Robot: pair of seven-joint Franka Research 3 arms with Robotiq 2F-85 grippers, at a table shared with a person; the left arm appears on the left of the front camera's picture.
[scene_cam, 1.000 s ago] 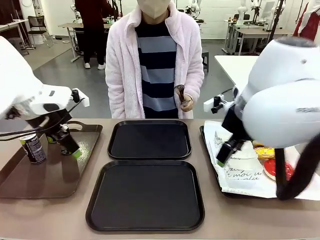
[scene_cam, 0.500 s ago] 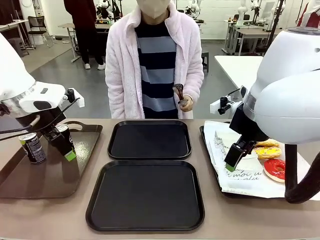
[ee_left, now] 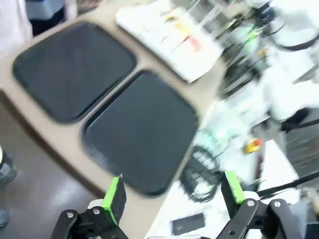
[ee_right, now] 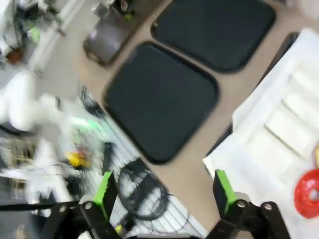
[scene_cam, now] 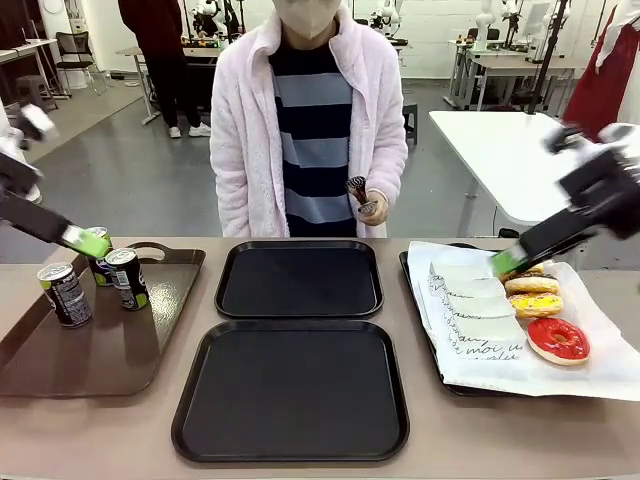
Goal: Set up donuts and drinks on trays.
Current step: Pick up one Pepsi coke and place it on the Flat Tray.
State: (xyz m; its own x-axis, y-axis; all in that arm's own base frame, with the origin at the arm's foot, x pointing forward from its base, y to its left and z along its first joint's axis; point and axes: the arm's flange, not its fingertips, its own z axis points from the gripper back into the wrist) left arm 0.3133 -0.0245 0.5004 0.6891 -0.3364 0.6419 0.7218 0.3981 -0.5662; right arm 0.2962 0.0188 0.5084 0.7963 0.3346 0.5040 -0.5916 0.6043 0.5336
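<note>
Two black trays lie mid-table, one far (scene_cam: 300,278) and one near (scene_cam: 292,390), both bare. Three black cans (scene_cam: 127,278) stand on the brown tray (scene_cam: 90,355) at the left. Yellow donuts (scene_cam: 535,304) and a red-glazed donut (scene_cam: 558,340) lie on the paper-lined tray (scene_cam: 425,330) at the right, beside white paper holders (scene_cam: 470,300). My left gripper (scene_cam: 85,240) hangs above the cans; in its wrist view (ee_left: 173,194) it is open and holds nothing. My right gripper (scene_cam: 507,262) hovers over the donuts, open (ee_right: 164,194) with nothing in it, the red donut (ee_right: 306,191) off to its right.
A person in a pink robe (scene_cam: 310,120) stands at the far edge, holding a small dark object in one hand (scene_cam: 368,205). A white table (scene_cam: 500,150) stands behind at the right. Bare tabletop (scene_cam: 470,430) runs along the front edge.
Both arms have risen and swung outward, away from the side trays. The cans and donuts they covered are now in plain sight. Both wrist views are blurred by motion.
</note>
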